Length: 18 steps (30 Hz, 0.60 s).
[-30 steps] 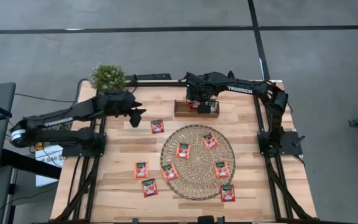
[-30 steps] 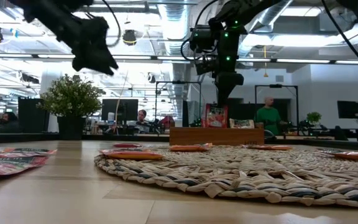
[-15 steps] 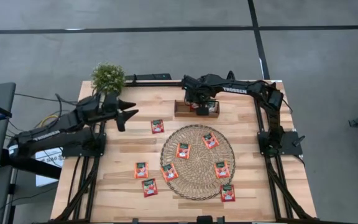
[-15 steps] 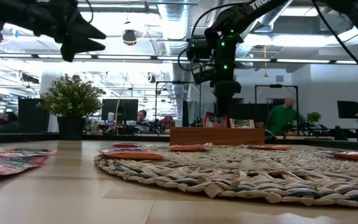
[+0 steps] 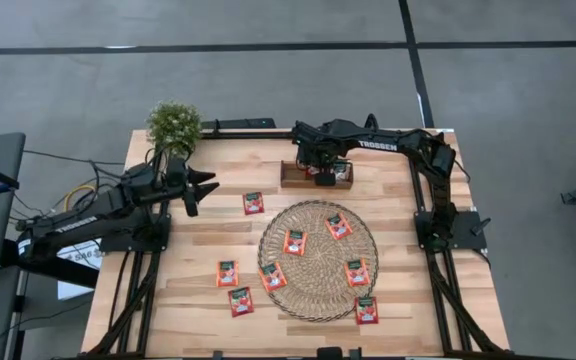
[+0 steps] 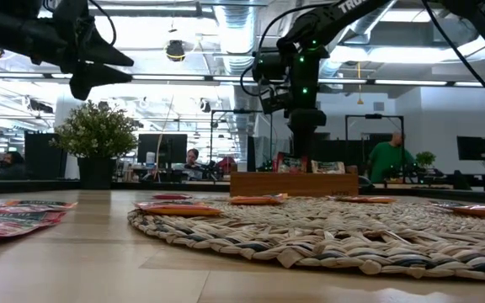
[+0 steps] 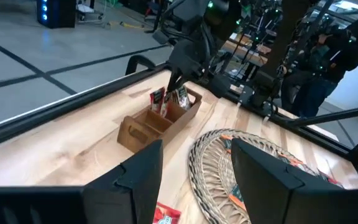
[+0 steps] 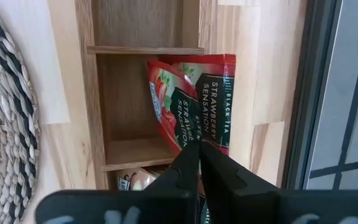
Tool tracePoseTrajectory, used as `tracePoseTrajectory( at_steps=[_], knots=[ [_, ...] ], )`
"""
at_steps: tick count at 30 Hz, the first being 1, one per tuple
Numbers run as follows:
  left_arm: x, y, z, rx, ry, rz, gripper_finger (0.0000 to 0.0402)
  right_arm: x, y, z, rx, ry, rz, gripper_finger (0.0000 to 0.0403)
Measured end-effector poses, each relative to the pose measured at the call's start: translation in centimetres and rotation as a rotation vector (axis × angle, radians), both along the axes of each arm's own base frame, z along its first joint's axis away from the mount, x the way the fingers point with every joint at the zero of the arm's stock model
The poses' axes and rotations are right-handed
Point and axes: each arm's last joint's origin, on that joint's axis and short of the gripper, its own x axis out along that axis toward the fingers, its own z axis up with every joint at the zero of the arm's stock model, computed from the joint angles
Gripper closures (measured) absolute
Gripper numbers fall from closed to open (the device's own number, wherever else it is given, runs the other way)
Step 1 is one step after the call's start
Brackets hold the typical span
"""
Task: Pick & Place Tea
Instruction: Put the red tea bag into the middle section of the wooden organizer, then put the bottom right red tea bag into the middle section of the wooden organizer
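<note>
Several red-orange tea sachets lie flat, some on the round woven mat [image 5: 318, 252], such as one sachet [image 5: 295, 241], and some on the table, such as another sachet [image 5: 253, 203]. My right gripper [image 8: 198, 155] is over the small wooden tray [image 5: 293, 178] at the far middle, shut on a red sachet [image 8: 194, 99] that stands in a tray compartment. The gripper also shows in the low view [image 6: 307, 145]. My left gripper [image 5: 204, 186] hovers open and empty above the table's far left. It also shows in the left wrist view [image 7: 194, 180]. My right gripper pinches the red sachet by its upper edge [image 8: 197, 138] between its two fingers. The fingers come from above, pointing down. The sachet stands tilted on edge inside the tray's compartment [image 8: 126, 124], its printed face showing.
A small potted plant [image 5: 174, 122] stands at the far left corner. Another sachet [image 6: 327, 167] stands in the tray beside the held one. The woven mat fills the table's middle. People show in the room beyond the table in the low view [image 6: 386, 158].
My right gripper has gone down with the red sachet, which now sits lower in the tray. My left gripper has drawn back toward the table's left edge, staying open and empty.
</note>
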Motion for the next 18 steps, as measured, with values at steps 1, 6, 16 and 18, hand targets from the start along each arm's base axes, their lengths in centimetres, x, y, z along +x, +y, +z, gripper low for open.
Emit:
tracePoseTrajectory(
  at_steps=[1,6,16,18],
  knots=[
    [0.0,0.0,0.0,-0.001,0.002,0.000,0.0220,0.0,0.0,0.0,0.000,0.000,0.000,0.0384],
    [0.0,0.0,-0.1,-0.002,0.003,-0.001,0.0220,0.0,0.0,0.0,0.001,-0.007,-0.022,0.0333],
    [-0.1,-0.1,-0.6,-0.040,0.045,-0.008,0.0220,-1.7,3.1,5.7,0.177,0.047,-0.093,0.0270],
    [-0.1,-0.1,-0.7,-0.045,0.058,-0.008,0.0220,-2.5,5.0,8.0,0.273,0.023,-0.080,0.0269]
  ],
)
